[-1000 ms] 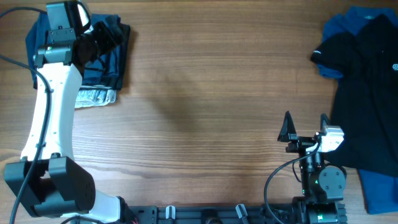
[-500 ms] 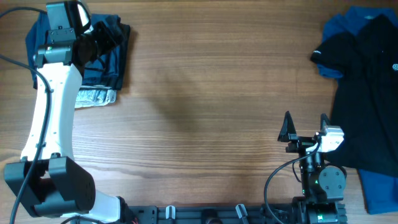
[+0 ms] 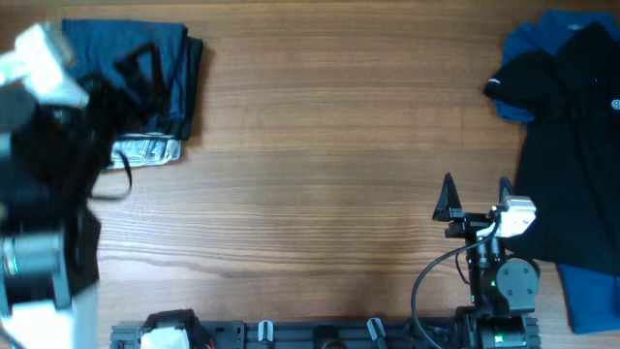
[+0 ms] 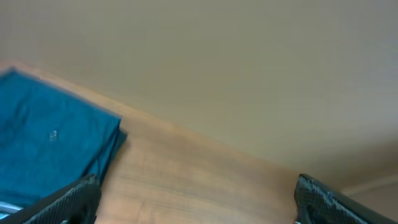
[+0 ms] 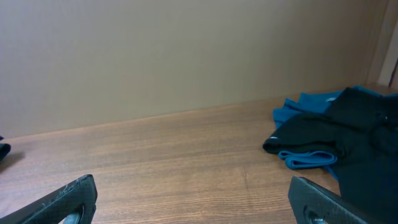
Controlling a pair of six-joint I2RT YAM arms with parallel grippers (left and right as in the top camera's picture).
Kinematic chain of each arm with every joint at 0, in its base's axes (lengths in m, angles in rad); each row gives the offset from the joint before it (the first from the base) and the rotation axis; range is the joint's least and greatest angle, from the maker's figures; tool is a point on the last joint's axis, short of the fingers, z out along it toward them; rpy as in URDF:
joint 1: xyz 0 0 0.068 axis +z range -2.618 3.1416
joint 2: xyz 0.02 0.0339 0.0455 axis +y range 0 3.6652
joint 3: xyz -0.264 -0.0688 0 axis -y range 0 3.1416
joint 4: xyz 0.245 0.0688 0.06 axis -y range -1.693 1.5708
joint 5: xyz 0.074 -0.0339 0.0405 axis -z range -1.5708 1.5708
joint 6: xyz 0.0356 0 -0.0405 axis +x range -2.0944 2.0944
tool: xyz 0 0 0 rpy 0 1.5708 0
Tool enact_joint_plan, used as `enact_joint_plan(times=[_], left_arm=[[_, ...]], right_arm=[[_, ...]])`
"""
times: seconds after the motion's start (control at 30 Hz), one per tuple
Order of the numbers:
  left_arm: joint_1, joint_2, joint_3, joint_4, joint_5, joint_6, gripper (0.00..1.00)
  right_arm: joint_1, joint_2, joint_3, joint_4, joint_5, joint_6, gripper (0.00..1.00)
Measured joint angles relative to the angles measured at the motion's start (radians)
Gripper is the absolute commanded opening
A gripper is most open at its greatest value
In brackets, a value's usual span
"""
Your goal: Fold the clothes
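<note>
Your left tool [image 4: 196,190] is spread wide with nothing between its fingers. Its wrist camera looks out over the far edge of the desk [image 3: 320,145], with a corner of the folded navy garment [image 4: 50,149] at lower left. Your right tool [image 3: 475,192] is also spread and empty, parked at the near edge just left of the unfolded pile.

One fold looks finished. The navy piece lies squared up at the far left corner, with a light grey garment [image 3: 145,152] showing from under its near edge. What remains is on the right, where a black shirt [image 3: 572,145] lies crumpled over a bright blue garment [image 3: 542,34]. You appear to be between garments.

The next move probably belongs to the right side. Take the black shirt by an edge, draw it onto the bare middle of the desk and spread it flat before making any fold. Pinch only one layer, or the blue piece beneath may come along.

Some things you cannot rely on:
- The left arm [image 3: 44,194] is a blur in the overhead view and covers the stack's left side.
- The black shirt runs off the right edge of that view.
- You cannot tell whether the blue under it is one piece or two.
</note>
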Motion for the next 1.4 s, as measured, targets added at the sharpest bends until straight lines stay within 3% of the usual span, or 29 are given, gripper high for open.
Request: enact_joint_plan(times=[0.3,0.4,0.57,0.73,1.13,1.4], left_arm=[[0.0,-0.699,-0.79,0.061,-0.011,0.0,1.0],[0.0,-0.811,-0.938,0.146,-0.011,0.0,1.0],[0.0,-0.948,-1.178,0.422,-0.012,-0.012,1.0],[0.0,-0.977,-1.271,0.577,-0.021,-0.012,1.0],[-0.059,-0.977,-1.353,0.571,-0.131,-0.008,1.0],[-0.104,-0.977,-1.353,0.568,-0.169,0.33,1.0]], right_arm=[[0.0,0.0,0.0,0.0,0.0,0.0,1.0],[0.0,0.0,0.0,-0.001,0.0,0.0,0.99],[0.0,0.0,0.0,0.0,-0.003,0.0,0.99],[0.0,0.0,0.0,0.0,-0.003,0.0,1.0],[0.0,0.0,0.0,0.0,-0.003,0.0,0.99],[0.0,0.0,0.0,0.0,-0.003,0.0,1.0]])
